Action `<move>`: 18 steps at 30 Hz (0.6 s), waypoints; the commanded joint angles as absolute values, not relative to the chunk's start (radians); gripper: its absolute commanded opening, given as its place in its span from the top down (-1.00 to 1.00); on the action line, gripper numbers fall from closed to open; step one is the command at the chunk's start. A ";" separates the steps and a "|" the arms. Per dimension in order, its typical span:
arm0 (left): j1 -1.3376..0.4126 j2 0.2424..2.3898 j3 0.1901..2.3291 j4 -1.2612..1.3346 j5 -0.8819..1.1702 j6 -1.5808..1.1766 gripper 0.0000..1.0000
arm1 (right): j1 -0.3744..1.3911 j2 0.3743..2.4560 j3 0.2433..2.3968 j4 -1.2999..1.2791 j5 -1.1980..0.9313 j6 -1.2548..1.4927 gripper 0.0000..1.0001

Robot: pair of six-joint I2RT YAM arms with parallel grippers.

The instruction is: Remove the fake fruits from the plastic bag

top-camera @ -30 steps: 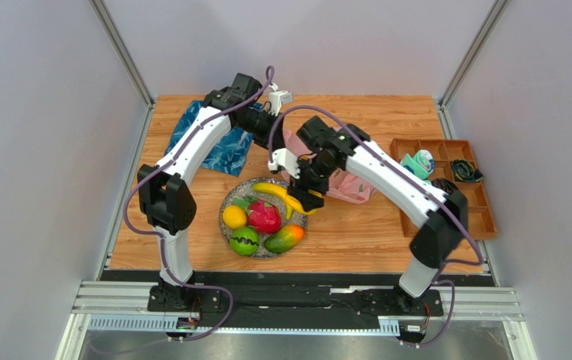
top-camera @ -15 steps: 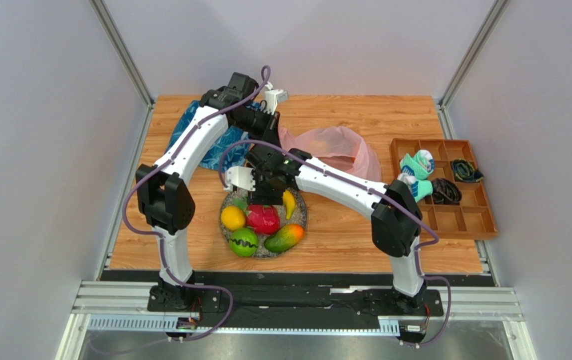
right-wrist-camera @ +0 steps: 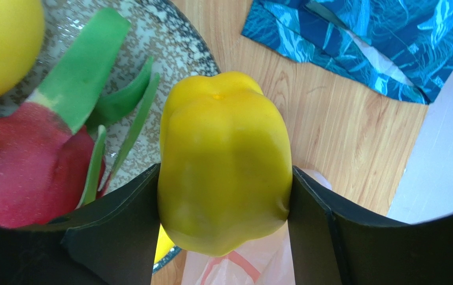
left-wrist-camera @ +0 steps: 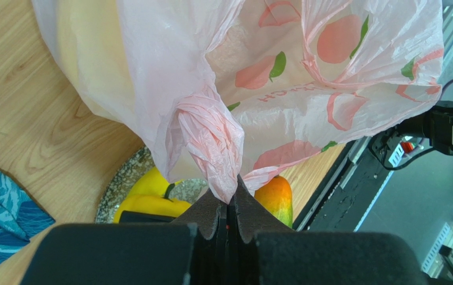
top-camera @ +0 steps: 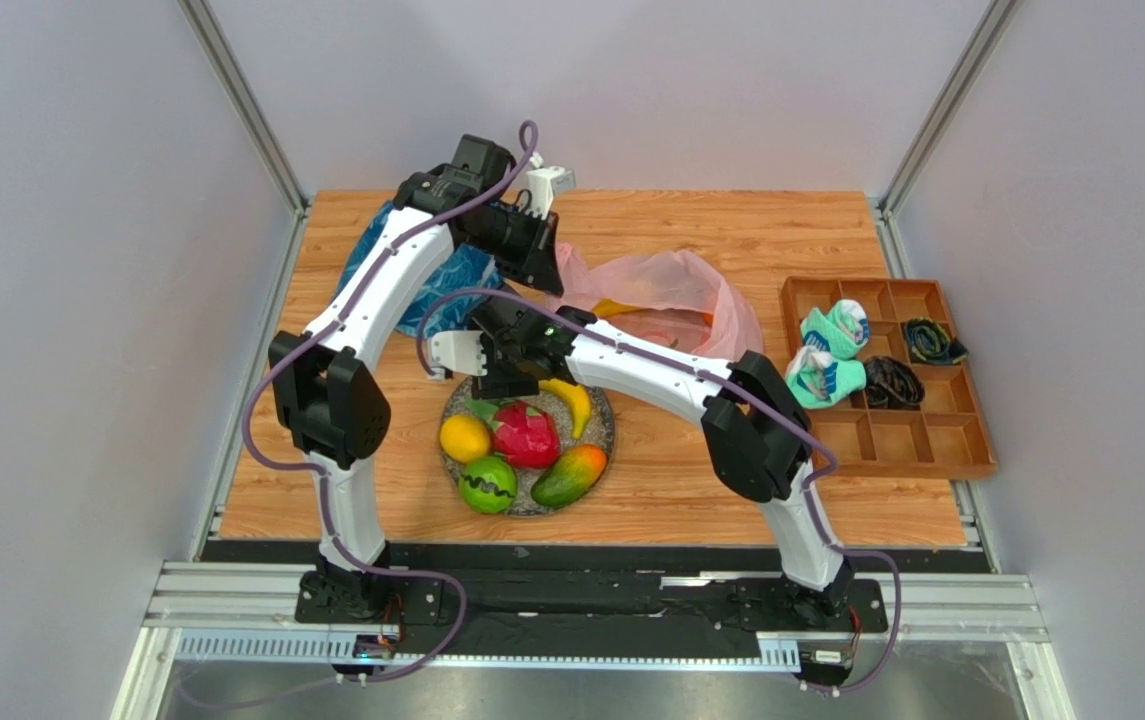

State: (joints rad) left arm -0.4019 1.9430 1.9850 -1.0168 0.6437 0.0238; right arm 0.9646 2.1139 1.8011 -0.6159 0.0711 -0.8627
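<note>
My left gripper (left-wrist-camera: 233, 185) is shut on a bunched fold of the pink plastic bag (left-wrist-camera: 240, 89) and holds it up at the back of the table (top-camera: 541, 258). My right gripper (right-wrist-camera: 226, 178) is shut on a yellow pepper-shaped fruit (right-wrist-camera: 223, 160), over the far edge of the speckled plate (right-wrist-camera: 172, 38); in the top view it is at the plate's far left (top-camera: 512, 363). On the plate (top-camera: 602, 435) lie a yellow fruit (top-camera: 467, 437), dragon fruit (top-camera: 527, 435), melon (top-camera: 488, 483), mango (top-camera: 569, 476) and banana (top-camera: 574, 402).
A blue leaf-patterned cloth (top-camera: 451, 285) lies back left, under the left arm. A brown compartment tray (top-camera: 969, 435) at the right holds teal-and-white bundles (top-camera: 834, 323) and black cords (top-camera: 931, 342). The bag (top-camera: 668, 293) still shows orange and yellow shapes inside.
My right arm has swung left from beside the bag to the plate's far left edge, carrying the yellow fruit. The bag now stands taller and more open. The left gripper kept its hold.
</note>
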 commanded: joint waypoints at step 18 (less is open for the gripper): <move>-0.333 1.939 2.114 -1.003 0.647 0.005 1.00 | 0.982 2.118 1.905 -0.705 -0.120 -0.816 -1.00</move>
State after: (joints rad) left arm -0.3321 1.9434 2.0941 -1.0203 0.6243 0.0162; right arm 0.9848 2.1254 1.8095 -0.6643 -0.0887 -0.8906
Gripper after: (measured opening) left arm 0.009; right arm 0.998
